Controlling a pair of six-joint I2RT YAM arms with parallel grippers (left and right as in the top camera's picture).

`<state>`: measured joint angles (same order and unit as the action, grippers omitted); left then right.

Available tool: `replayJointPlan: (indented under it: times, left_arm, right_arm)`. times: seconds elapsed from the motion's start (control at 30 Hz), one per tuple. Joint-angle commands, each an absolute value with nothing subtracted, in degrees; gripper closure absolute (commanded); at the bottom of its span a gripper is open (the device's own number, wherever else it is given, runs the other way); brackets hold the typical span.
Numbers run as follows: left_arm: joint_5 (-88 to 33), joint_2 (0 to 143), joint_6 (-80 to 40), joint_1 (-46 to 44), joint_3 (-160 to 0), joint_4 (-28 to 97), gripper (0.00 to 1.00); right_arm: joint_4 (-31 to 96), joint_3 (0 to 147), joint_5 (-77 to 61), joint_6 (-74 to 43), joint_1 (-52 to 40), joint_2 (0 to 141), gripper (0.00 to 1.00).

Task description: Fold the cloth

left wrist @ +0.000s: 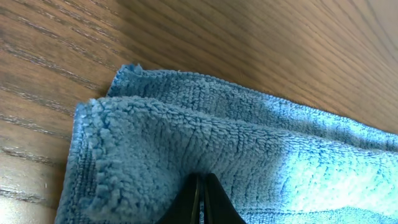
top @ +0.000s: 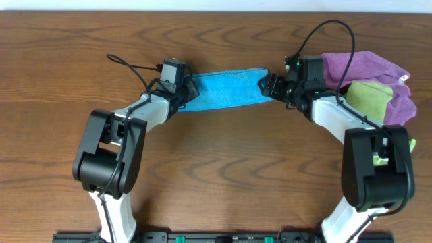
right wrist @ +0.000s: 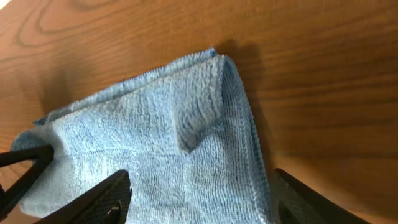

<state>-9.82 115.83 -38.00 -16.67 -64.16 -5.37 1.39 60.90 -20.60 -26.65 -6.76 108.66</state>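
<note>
The left end effector [left wrist: 200,191] is pinched narrow on the left end of the cloth [top: 226,86]. The right end effector [right wrist: 200,180] stands wide astride the other end. Between them the cloth lies as a long strip on the bench [top: 223,155], its long axis running left to right, with each arm at one end.

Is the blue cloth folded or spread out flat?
Folded. The sky-blue microfibre cloth lies as a narrow strip on the wooden table, and both wrist views show its layers doubled over at the ends.
</note>
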Motion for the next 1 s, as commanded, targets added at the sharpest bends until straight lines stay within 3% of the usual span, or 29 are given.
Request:
replayJointPlan:
  times: [0.0,0.77,0.87,0.97]
  left_arm:
    - [-8.43,116.88,-38.83,-16.53,-65.39,-5.19,0.94]
    - [-10.59,116.88,-39.48,-16.53,-65.39,-4.86,0.94]
    - [-10.76,116.88,-39.46,-16.53,-65.39,-4.56,0.94]
    - [-11.16,116.88,-39.46,-16.53,-65.39,-4.47,0.94]
  right_arm:
    - [0.34,60.95,-19.88,-28.53,-6.46,110.0,0.29]
    - [-7.2,60.95,-19.73,-33.85,-9.5,117.14,0.35]
    - [-8.56,60.95,-19.51,-33.85,-10.07,118.02,0.41]
    - [-10.26,60.97,-19.49,-33.76,-10.22,118.1,0.57]
